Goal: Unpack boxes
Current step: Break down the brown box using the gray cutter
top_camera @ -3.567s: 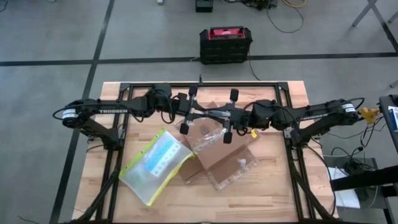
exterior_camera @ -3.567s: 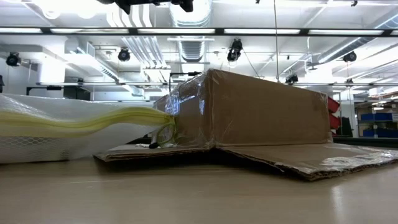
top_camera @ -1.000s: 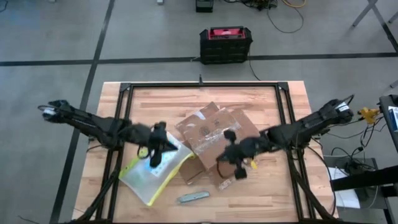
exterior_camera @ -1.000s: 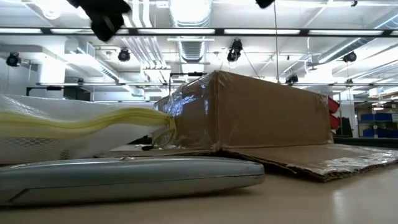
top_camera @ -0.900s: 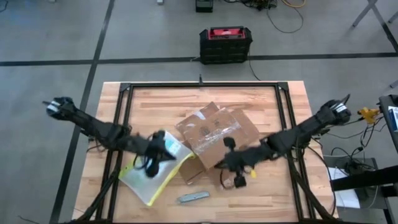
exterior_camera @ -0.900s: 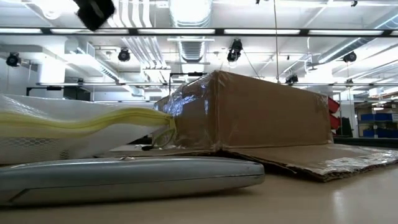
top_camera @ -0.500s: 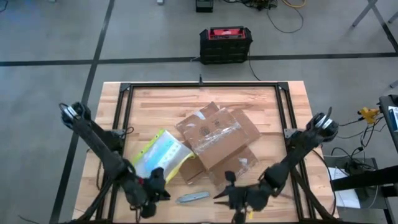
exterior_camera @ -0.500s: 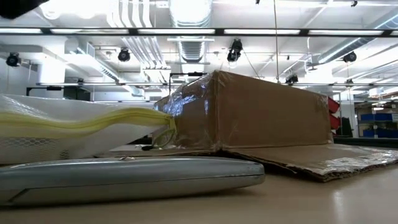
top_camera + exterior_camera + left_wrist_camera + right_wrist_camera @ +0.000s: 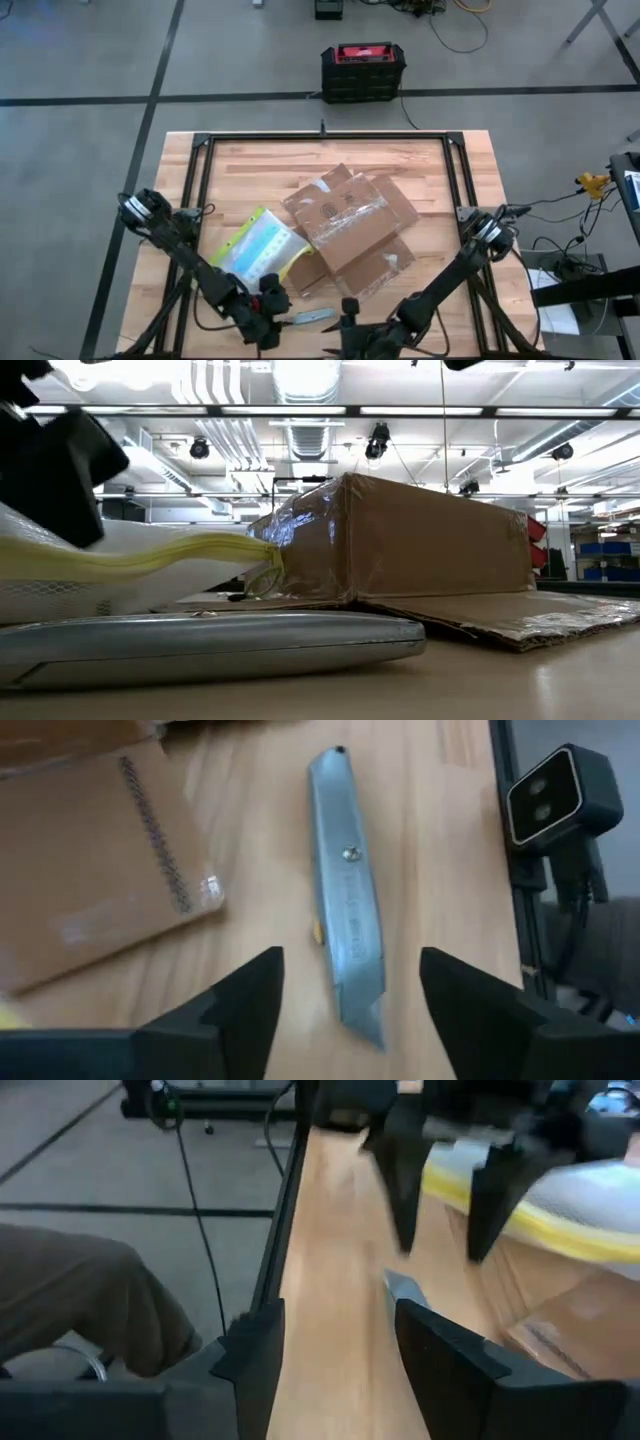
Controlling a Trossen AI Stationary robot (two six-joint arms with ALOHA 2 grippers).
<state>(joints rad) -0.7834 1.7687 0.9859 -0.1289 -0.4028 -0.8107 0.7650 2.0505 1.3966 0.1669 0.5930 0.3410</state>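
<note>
Left gripper (image 9: 272, 322) hangs at the near table edge, fingers (image 9: 240, 1010) spread, holding nothing, just left of a grey utility knife (image 9: 345, 955). Right gripper (image 9: 345, 335) sits just right of the knife, also parted and empty. The taped cardboard carton (image 9: 345, 228) lies mid-table, flaps spread, touching the yellow-edged pouch (image 9: 255, 250). No legible writing on carton or knife.

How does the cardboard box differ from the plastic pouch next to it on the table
The cardboard box is opaque brown with shiny tape strips and spread flaps; the plastic pouch is clear with a yellow-green edge. In the low view the box stands taller with flat sides, while the pouch looks soft and rounded. Both lie on the wooden table, touching.
</note>
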